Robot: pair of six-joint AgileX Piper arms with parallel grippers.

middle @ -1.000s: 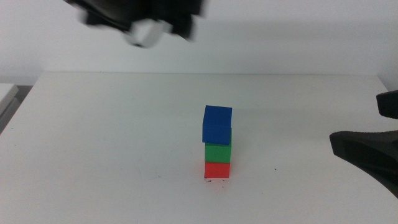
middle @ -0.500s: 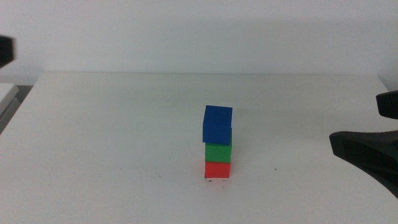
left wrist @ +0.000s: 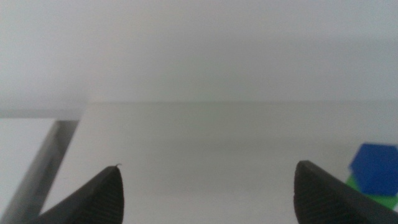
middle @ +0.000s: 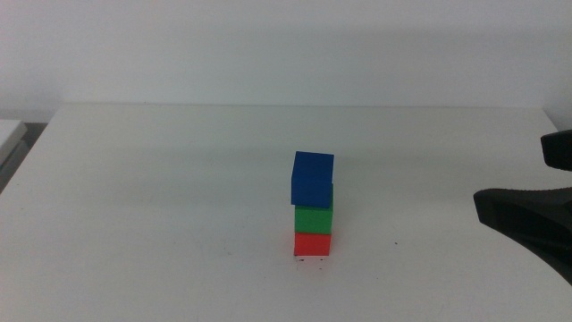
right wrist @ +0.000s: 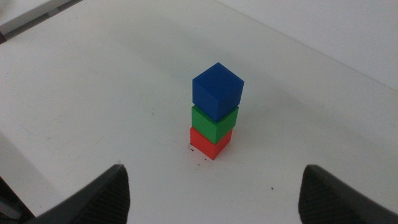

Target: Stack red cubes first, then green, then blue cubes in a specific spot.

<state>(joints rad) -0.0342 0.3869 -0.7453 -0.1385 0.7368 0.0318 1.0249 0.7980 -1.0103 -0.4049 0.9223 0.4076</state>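
Observation:
A three-cube tower stands upright near the table's middle. The red cube [middle: 312, 244] is at the bottom, on the spot marked by tiny black specks [middle: 311, 260]. The green cube [middle: 313, 219] sits on it, and the blue cube [middle: 312, 179] tops the tower, turned slightly. The right wrist view shows the same red cube [right wrist: 210, 142], green cube [right wrist: 214, 122] and blue cube [right wrist: 217, 91]. My right gripper [right wrist: 214, 193] is open and well back from the tower; it shows as a dark shape [middle: 527, 219] at the right edge. My left gripper [left wrist: 208, 190] is open, holds nothing, and is out of the middle view.
The white table [middle: 161, 197] ends at a far edge against a pale wall. At the table's left side there is a dark gap and a white ledge [middle: 11, 134]. In the left wrist view only the blue cube [left wrist: 375, 168] and a sliver of green show.
The left arm, blurred above the table's left side a second ago, has drawn off to the left and out of the middle view. The tower and the right gripper have not moved.

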